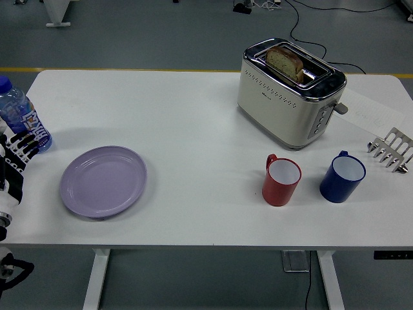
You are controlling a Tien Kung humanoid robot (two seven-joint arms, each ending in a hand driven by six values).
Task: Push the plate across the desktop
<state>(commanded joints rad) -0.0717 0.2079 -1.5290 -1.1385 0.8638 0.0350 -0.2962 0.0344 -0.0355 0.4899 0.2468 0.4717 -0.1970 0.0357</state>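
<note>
The plate [104, 181] is a pale purple oval dish lying flat and empty on the white table [193, 129], in its near-left part, a little in from the near edge. My left hand [11, 169] enters at the left border of the view, just left of the plate and apart from it; only a black-and-white part of it shows, and I cannot tell how it is set or whether it holds anything. My right arm does not appear in this view.

Just beyond my left hand, at the left edge of the table, stands a water bottle [20, 117] with a blue cap and a blue label, upright.

Well to the right of the plate, near the near edge, a red mug [281, 181] stands upright with its white inside showing and its handle toward the far left. Just right of it, apart from it, stands a blue mug [342, 177], also upright and white inside.

Beyond the two mugs, toward the far right, sits a cream and chrome toaster [288, 92] with a slice of bread [285, 62] standing in one slot. To its right a sheet of paper [371, 111] lies flat, and near that, at the right edge, a metal toast rack [392, 150].
</note>
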